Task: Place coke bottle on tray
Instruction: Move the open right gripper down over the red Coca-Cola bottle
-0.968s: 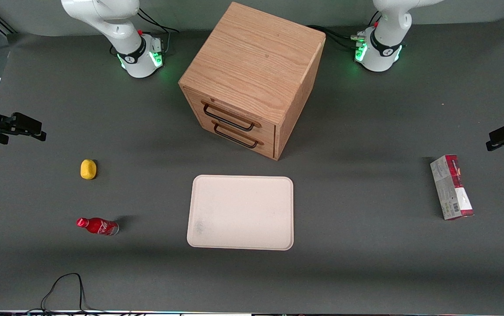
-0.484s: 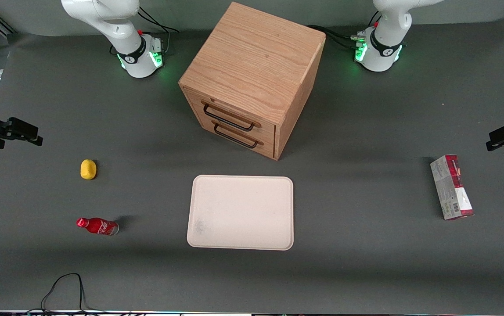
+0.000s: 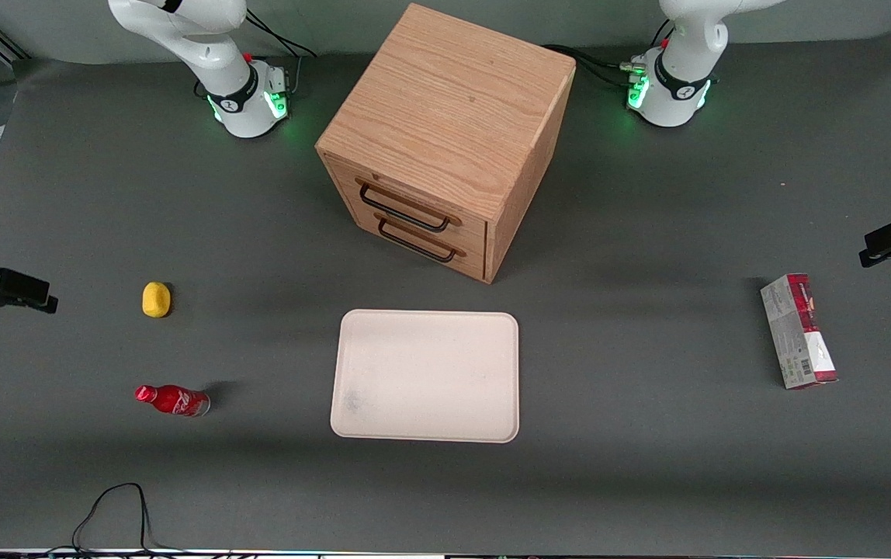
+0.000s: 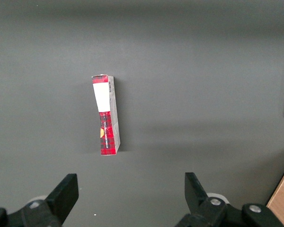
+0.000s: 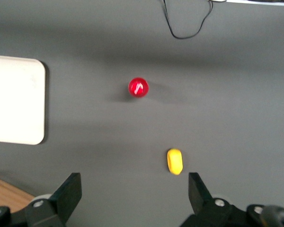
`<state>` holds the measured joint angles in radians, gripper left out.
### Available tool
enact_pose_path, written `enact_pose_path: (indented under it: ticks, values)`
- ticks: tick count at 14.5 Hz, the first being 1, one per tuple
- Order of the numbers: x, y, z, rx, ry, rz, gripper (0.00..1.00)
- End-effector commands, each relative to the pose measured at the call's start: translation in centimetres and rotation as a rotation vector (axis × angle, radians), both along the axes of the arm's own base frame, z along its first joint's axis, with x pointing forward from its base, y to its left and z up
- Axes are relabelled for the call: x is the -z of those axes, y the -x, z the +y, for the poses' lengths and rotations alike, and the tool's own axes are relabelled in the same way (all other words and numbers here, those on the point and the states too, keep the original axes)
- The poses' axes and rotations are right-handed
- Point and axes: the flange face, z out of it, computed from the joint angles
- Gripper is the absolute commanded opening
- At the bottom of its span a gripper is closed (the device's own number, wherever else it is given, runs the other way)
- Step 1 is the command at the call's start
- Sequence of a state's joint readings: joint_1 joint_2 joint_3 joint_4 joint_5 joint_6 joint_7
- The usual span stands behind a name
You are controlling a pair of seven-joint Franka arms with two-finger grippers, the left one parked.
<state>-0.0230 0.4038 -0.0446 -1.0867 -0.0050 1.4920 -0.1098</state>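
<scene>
Grey table [image 3: 647,466]: front view shows bottle [image 3: 172,401] standing apart from tray [image 3: 425,376], nearer the camera than a lemon [image 3: 156,300]. Right wrist view alone shows the gripper [image 5: 135,195] spread wide, high above bottle [image 5: 138,87].

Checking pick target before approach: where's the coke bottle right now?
The coke bottle stands on the table toward the working arm's end, apart from the tray, nearer the front camera than the lemon. The open gripper hovers above.

Coke bottle [image 3: 172,401] [image 5: 138,87]: red, capped, standing on bench, well apart from tray [image 3: 425,376] [image 5: 15,105]. Tray: cream-white, flat, bare.

Gripper [image 5: 132,194]: high above bench, jaws spread.
</scene>
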Motion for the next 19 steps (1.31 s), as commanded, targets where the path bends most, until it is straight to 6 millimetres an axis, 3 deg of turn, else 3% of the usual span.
enact_pose_path:
  ticks: [1, 5, 9, 13, 17, 19]
  values:
    - [0.4, -1.9, -0.2, -0.026, 0.008, -0.005, 1.0]
    - [2.4, -2.9, 0.2, -0.034, 0.004, 0.001, 1.0]
    - [8.1, -5.4, 0.2, -0.04, 0.004, 0.024, 1.0]
    - [13.2, -7.0, 1.1, -0.043, 0.002, 0.059, 1.0]
    - [19.6, -7.9, 1.1, -0.043, -0.006, 0.083, 1.0]
    - [20.9, -8.2, 1.1, -0.043, -0.004, 0.056, 1.0]
